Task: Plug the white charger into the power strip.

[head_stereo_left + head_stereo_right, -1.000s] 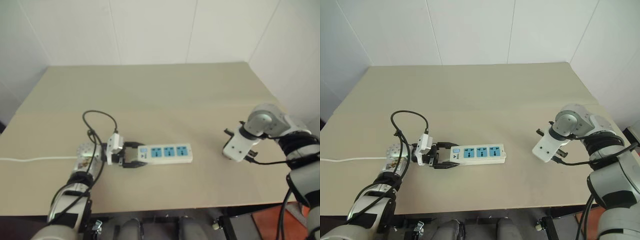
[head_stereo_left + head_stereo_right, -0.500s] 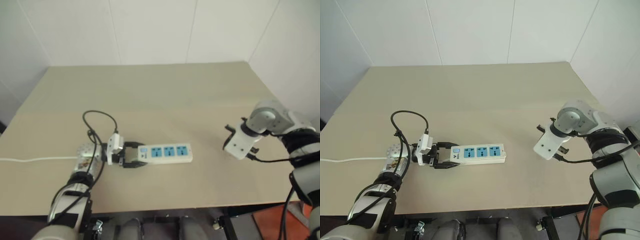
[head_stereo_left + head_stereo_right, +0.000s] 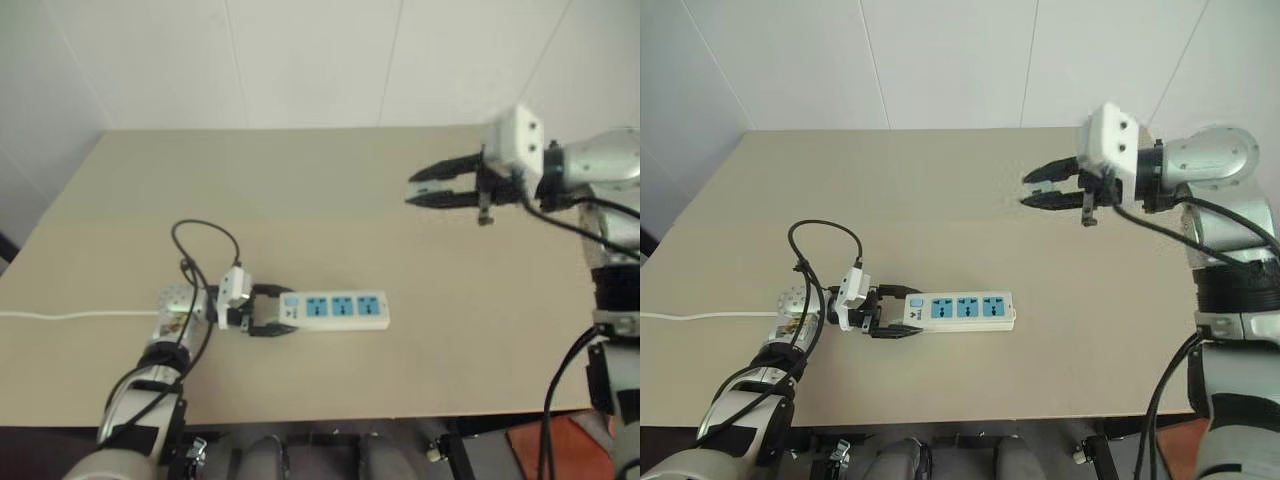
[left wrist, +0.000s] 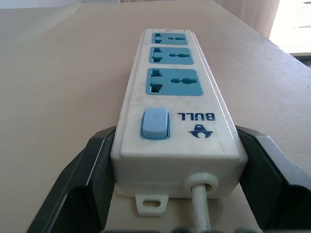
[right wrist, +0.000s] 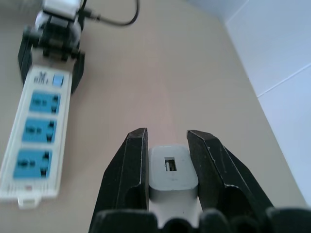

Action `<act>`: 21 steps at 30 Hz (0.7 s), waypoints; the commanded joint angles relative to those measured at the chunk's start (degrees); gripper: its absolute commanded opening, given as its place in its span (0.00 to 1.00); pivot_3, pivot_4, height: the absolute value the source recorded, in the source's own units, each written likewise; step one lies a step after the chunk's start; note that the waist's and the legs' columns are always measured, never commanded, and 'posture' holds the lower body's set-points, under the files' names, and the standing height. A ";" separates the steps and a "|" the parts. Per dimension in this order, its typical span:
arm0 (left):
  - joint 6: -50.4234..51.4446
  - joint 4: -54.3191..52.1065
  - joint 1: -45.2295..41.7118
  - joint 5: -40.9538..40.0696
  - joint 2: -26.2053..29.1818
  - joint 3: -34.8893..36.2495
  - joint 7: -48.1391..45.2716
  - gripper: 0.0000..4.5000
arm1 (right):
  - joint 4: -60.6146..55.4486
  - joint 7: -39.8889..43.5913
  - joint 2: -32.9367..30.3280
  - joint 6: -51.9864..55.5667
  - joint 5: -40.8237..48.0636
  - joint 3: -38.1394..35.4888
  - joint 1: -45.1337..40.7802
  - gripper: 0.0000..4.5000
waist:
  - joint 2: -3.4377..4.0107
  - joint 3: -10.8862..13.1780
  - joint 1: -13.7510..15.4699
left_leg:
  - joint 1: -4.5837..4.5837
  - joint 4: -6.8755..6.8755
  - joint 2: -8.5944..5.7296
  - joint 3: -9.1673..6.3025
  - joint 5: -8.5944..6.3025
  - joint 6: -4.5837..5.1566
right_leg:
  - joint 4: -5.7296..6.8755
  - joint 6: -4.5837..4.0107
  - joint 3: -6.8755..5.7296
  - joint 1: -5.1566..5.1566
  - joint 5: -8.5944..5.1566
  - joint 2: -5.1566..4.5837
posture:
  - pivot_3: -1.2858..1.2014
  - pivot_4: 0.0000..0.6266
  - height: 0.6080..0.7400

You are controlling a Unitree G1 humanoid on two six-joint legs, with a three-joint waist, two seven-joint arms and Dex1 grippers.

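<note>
- The white charger [image 5: 172, 172] sits pinched between the two black fingers of the right gripper [image 5: 167, 145], which is closed on its sides; its USB face looks up between the fingertips. Judging by that, the prongs lie hidden, so I cannot tell which way they point or how they are turned.
- The right gripper [image 3: 1045, 188] hangs in the air above the tabletop [image 3: 940, 200], well apart from the sockets, pointing roughly level. This looks like a carry posture: the plug is held clear of the surface while it is brought over.
- The power strip [image 4: 175, 111] lies flat with its switch end between the fingers of the left gripper [image 4: 175, 194], which stands wide and brackets that end on both sides. Its cord [image 4: 200, 208] runs out toward the wrist between the fingers. Most likely this hold steadies the bar against the push of plugging in.
- Ahead of the left gripper, three blue sockets run in a row, all empty and facing up.
- The insertion itself is not yet done; the charger still needs bringing over the sockets and lowering.
</note>
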 commanded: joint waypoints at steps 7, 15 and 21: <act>0.56 0.96 -0.71 0.08 -0.52 -1.98 -0.64 0.72 | -5.25 -22.91 15.50 20.97 15.12 -10.83 2.60 0.24 | 0.01 -0.01 0.29 | -0.04 0.00 -0.03 -0.01 0.00 0.00 | 0.01 0.00 -0.02 -0.01 0.00 0.01 | 0.52 0.24 1.00; 4.02 -1.97 0.33 -2.96 1.10 -5.44 -0.64 0.72 | -9.64 -18.32 20.36 22.24 16.91 -4.43 11.81 0.24 | 0.02 -0.01 0.23 | -0.26 0.00 -0.05 -0.03 -0.01 0.02 | 0.04 0.01 -0.10 -0.08 0.01 0.02 | 0.52 0.24 1.00; 3.80 -1.45 -0.42 -3.40 1.87 -6.35 -0.64 0.72 | -9.68 -16.91 24.81 17.60 14.09 -0.07 15.30 0.24 | 0.02 -0.01 -0.02 | -0.23 0.01 -0.03 -0.04 -0.01 0.02 | -0.01 0.01 -0.10 -0.09 0.00 0.07 | 0.52 0.24 1.00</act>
